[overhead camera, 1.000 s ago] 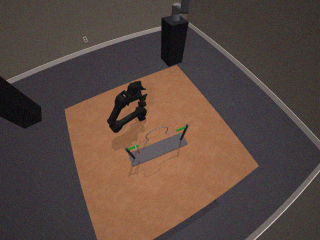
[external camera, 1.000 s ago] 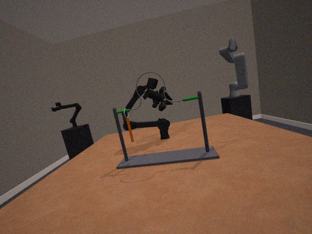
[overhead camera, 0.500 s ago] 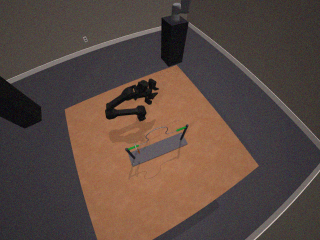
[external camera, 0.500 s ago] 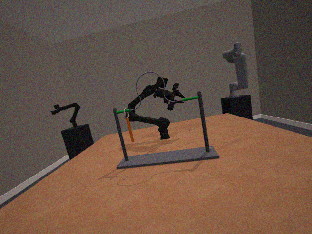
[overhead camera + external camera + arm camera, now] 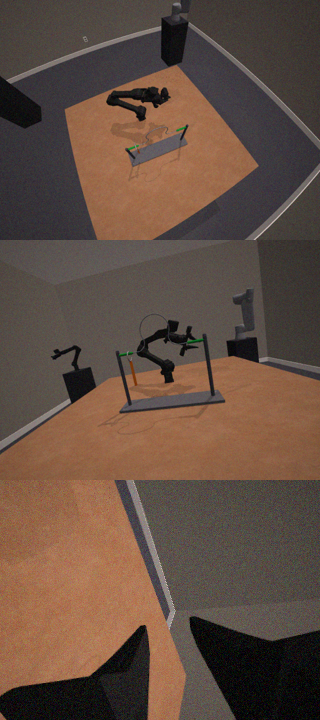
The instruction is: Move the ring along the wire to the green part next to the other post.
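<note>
The white ring (image 5: 135, 146) (image 5: 127, 355) hangs around the green part (image 5: 131, 148) (image 5: 122, 354) beside the left post (image 5: 131, 154) (image 5: 124, 379). Its orange handle (image 5: 138, 152) (image 5: 133, 373) hangs down below it. The thin grey wire (image 5: 154, 314) arches up to the other green part (image 5: 181, 128) (image 5: 195, 341) at the right post (image 5: 183, 133) (image 5: 208, 366). My gripper (image 5: 166, 100) (image 5: 196, 342) (image 5: 168, 626) is partly open and empty. It is behind the wire in the exterior view, away from the ring and handle. The wrist view shows neither ring nor wire.
The grey base plate (image 5: 160, 149) (image 5: 173, 401) carries both posts on the wooden table top (image 5: 206, 160) (image 5: 180, 446). Dark pedestals (image 5: 173, 41) (image 5: 78, 384) stand off the table, with other arms on them. The wrist view shows the table edge and walls.
</note>
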You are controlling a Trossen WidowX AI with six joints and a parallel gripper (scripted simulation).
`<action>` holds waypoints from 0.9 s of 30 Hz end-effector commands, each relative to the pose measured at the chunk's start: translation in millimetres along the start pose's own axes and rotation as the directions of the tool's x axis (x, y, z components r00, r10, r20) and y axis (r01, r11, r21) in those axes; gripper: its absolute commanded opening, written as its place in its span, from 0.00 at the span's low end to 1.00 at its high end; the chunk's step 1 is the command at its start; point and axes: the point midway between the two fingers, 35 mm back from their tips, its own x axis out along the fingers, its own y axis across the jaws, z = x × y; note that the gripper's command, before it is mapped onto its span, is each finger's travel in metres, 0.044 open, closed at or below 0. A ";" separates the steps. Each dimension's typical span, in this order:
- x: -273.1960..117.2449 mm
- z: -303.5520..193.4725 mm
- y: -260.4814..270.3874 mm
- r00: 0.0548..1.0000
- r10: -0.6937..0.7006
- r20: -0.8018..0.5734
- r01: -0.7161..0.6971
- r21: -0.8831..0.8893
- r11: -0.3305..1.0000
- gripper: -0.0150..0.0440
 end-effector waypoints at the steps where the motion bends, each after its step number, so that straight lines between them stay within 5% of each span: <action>1: 8.8 -27.0 0.2 0.997 -0.018 -0.073 0.027 0.122 0.992 0.53; 27: -16.1 -189.7 46.6 0.865 -0.098 -0.491 0.414 0.592 0.692 0.53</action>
